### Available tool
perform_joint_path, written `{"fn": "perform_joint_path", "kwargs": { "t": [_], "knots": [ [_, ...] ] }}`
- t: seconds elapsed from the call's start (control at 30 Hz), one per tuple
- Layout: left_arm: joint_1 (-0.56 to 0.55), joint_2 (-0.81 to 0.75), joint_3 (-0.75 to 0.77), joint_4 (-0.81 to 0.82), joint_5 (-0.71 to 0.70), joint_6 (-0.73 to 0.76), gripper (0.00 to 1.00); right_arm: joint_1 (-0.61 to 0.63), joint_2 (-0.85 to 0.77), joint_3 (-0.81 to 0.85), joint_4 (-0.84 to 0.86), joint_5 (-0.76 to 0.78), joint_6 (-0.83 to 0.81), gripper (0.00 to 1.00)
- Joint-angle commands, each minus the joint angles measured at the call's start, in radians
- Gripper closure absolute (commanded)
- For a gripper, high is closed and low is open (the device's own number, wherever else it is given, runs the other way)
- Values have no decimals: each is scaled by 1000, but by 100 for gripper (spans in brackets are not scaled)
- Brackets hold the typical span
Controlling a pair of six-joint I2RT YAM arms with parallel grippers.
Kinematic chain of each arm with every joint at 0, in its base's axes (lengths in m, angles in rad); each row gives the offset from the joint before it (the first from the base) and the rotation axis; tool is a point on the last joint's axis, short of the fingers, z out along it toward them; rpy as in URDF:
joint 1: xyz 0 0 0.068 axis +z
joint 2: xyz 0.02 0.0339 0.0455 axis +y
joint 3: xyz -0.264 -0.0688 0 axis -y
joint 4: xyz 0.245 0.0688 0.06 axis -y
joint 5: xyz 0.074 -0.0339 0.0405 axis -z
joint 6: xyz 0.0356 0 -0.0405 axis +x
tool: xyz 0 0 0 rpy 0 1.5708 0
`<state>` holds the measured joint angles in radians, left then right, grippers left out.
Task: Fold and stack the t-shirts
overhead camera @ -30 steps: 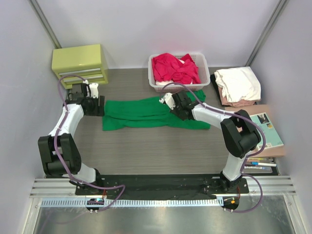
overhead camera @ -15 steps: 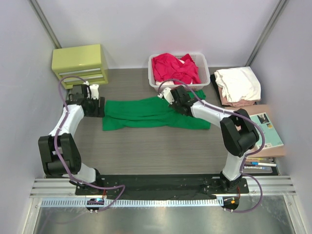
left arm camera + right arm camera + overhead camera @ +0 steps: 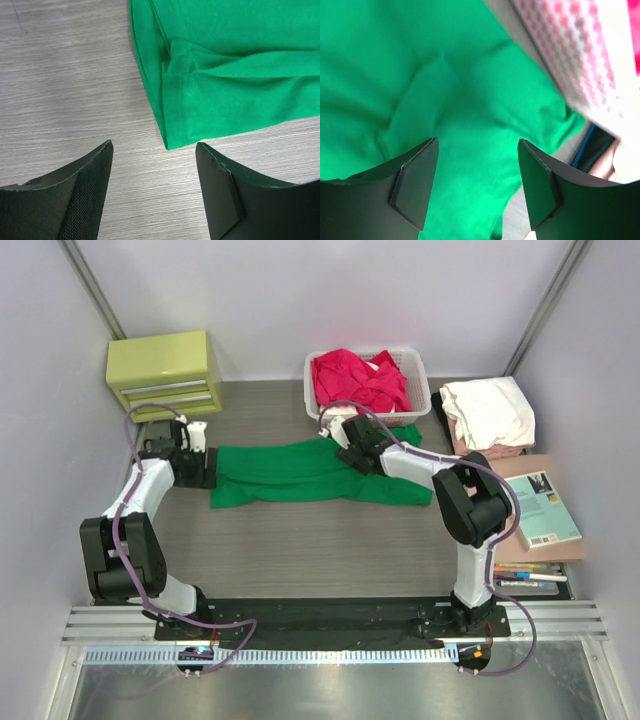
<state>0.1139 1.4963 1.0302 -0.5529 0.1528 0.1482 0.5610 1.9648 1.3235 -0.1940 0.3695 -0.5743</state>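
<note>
The left hand [image 3: 154,150] is released, its fingers spread over the bare tabletop [image 3: 65,75] just short of the hem of the green shirt [image 3: 235,75]. The right hand [image 3: 478,145] is also released, hovering over the shirt's other end, beside the basket [image 3: 421,378] of red shirts [image 3: 355,380].

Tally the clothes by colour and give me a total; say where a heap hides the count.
Green t-shirt: 1
White shirt: 1
Pale pink shirt: 1
Black shirt: 1
Red heap in the basket: 1 heap, pieces uncountable
Total: 4 pieces plus 1 heap
</note>
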Motion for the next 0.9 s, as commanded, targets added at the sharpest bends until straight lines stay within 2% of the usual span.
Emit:
{"fn": "perform_joint_path", "kwargs": {
  "t": [0.0,0.2,0.3,0.57,0.63,0.67,0.73,0.77,0.8,0.83,0.87],
  "knots": [
    [4,-28,-16,38,22,17,32,7,-188,-93,76,54,10,29],
    [4,-85,-59,100,-15,5,31,37,-508,-269,31,-35,109,29],
    [4,-90,-71,114,-13,-10,31,40,-579,-334,2,-57,116,28],
    [4,59,53,105,51,-68,36,42,-667,-464,10,-18,105,28],
    [4,97,103,102,48,-78,50,40,-667,-471,16,-11,100,29],
    [4,129,120,99,50,-78,60,40,-659,-469,19,-1,99,29],
    [3,154,163,97,60,-85,69,40,-649,-463,19,3,96,29],
    [1,177,177,97,65,-88,86,40,-641,-460,19,0,97,29],
    [1,186,198,97,70,-90,98,40,-636,-460,19,0,97,29],
    [-5,196,209,94,73,-94,100,40,-630,-457,21,0,99,29],
    [-8,208,218,93,74,-93,98,40,-624,-454,19,2,97,29]
  ]
}}
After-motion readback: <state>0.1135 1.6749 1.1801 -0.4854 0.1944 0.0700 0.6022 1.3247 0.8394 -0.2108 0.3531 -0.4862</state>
